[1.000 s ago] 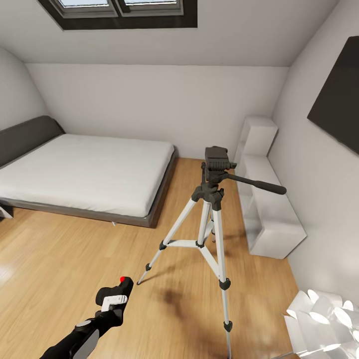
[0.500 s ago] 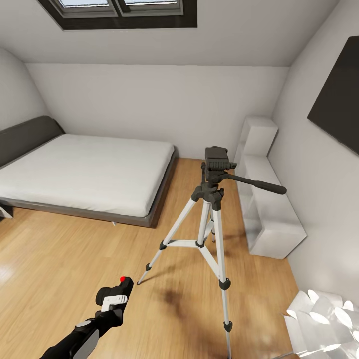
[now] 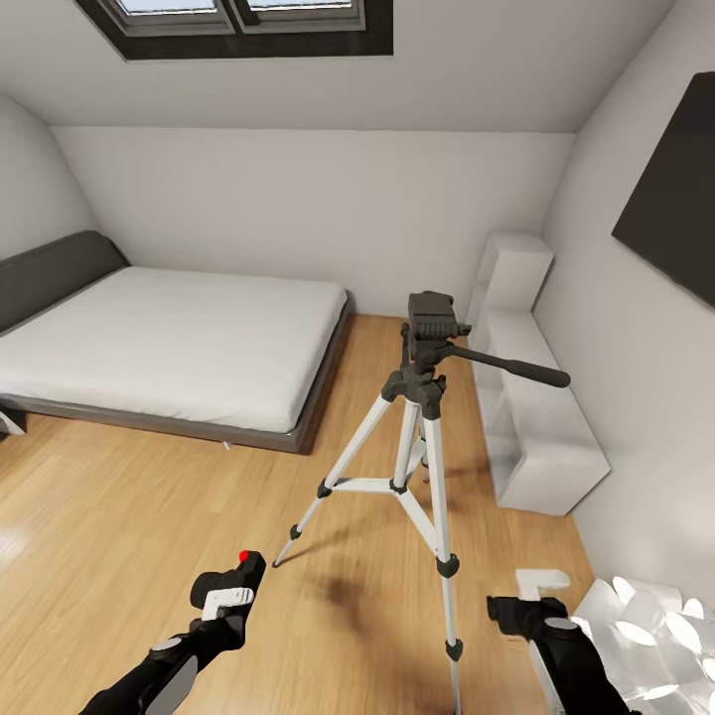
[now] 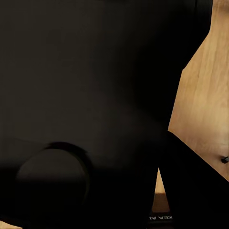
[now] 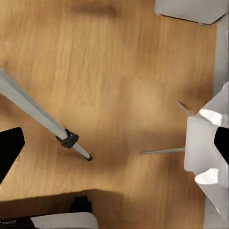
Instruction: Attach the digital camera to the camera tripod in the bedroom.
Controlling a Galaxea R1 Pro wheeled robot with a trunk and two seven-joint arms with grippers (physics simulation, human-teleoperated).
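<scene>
A: Step in hand: carrying. Left gripper (image 3: 226,596) is closed around the digital camera (image 3: 230,577), red button up, low over the wood floor (image 3: 119,516) and well short of the camera tripod (image 3: 422,417).

B: Right gripper (image 3: 526,596)?

A: Beside the near tripod leg, holding nothing, jaws apart in the wrist view.

B: Next move, as I judge it?

A: Raise the camera to the tripod's black head (image 3: 432,323) and seat it level.

A dark-framed skylight (image 3: 238,25) sits in the sloped ceiling, a dark panel (image 3: 670,199) hangs on the right wall, a low white shelf unit (image 3: 531,417) stands along that wall, and a white petal-shaped lamp (image 3: 645,636) rests on the wood floor (image 3: 119,516) nearby
</scene>
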